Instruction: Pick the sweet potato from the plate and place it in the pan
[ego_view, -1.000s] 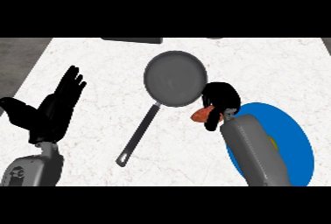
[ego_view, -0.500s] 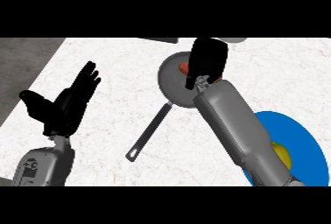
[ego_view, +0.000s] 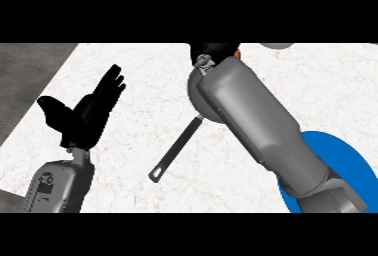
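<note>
— What carries everything?
— A white marbled counter (ego_view: 133, 150).
— What lies on it?
— A grey pan (ego_view: 193, 95), handle toward the near edge; a blue plate (ego_view: 347, 160) right of that handle.

A white marbled bench (ego_view: 140, 150) fills most of the view, with a dark grey floor (ego_view: 29, 70) beyond its left edge.

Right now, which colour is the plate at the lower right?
The plate is bright blue, partly hidden by the right forearm; the head view shows it.
</note>
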